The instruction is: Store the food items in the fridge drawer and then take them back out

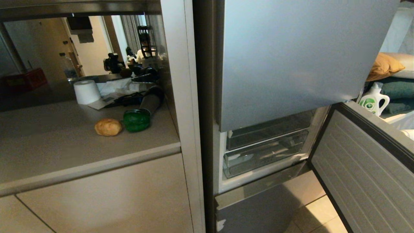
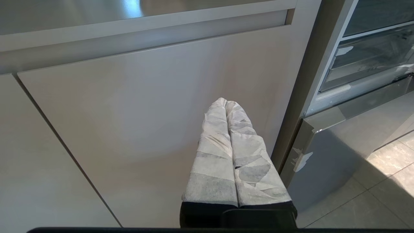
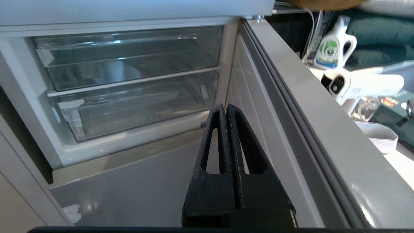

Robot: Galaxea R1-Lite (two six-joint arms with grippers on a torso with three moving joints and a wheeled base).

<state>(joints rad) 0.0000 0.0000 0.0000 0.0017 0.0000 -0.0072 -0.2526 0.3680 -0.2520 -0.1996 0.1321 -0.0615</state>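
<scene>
Right gripper (image 3: 225, 108), black ribbed fingers pressed together, empty, aimed at the open silver-grey fridge door panel (image 3: 291, 106); clear glass drawers (image 3: 136, 106) just beyond its tips. Left gripper (image 2: 225, 103) (tape-wrapped, also closed, nothing held) faces a beige cabinet front (image 2: 129, 106). Tan potato-like lump (image 1: 108, 127) and glossy green bell pepper (image 1: 136, 120) sit touching on the counter (image 1: 64, 149), well apart from both claws.

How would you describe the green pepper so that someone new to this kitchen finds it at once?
Look at the beige counter left of the fridge. Near its front right corner, the green pepper lies just right of a tan potato. It is the only glossy, bright green thing there.
</scene>
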